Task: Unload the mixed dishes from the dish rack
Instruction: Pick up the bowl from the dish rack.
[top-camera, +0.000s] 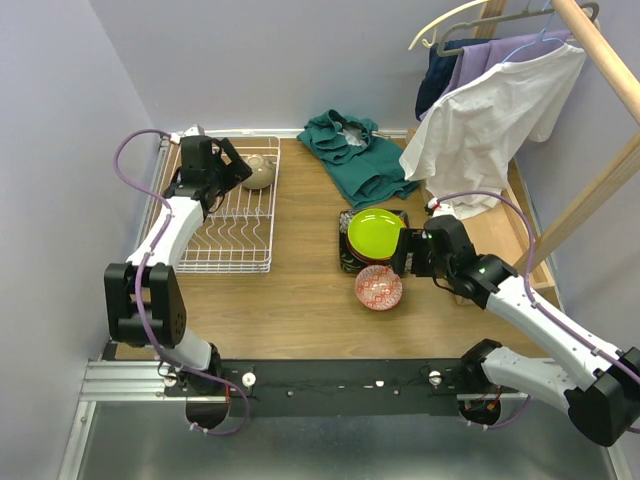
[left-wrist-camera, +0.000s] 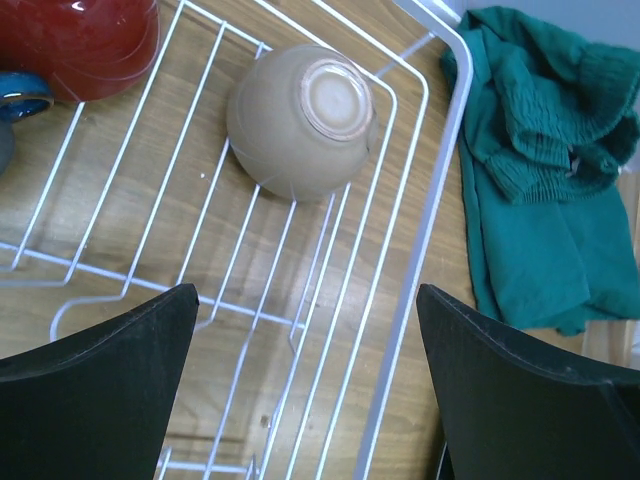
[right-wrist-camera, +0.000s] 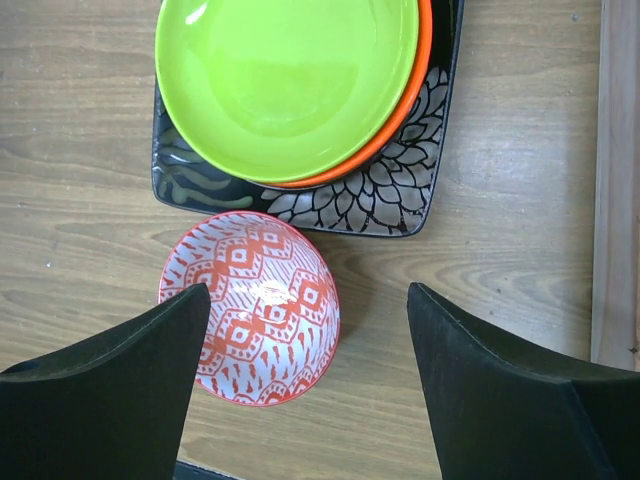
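Observation:
The white wire dish rack (top-camera: 232, 222) stands at the left; it also shows in the left wrist view (left-wrist-camera: 420, 250). A beige bowl (top-camera: 259, 171) lies overturned in its far right corner, also seen from the left wrist (left-wrist-camera: 300, 120). A red cup (left-wrist-camera: 80, 40) and a dark-blue mug (left-wrist-camera: 15, 100) show at the far left of the rack. My left gripper (left-wrist-camera: 305, 370) is open and empty above the rack, near the bowl. On the table, the lime-green plate (top-camera: 376, 232) lies on an orange plate (right-wrist-camera: 400, 110) on the black floral plate (right-wrist-camera: 390, 195). The red-patterned bowl (right-wrist-camera: 255, 305) sits beside them. My right gripper (right-wrist-camera: 308, 390) is open above it.
A green cloth (top-camera: 355, 150) lies bunched beyond the rack's right side. Clothes hang on a wooden rail (top-camera: 500, 110) at the far right. A long wooden tray edge (right-wrist-camera: 618, 180) runs along the right.

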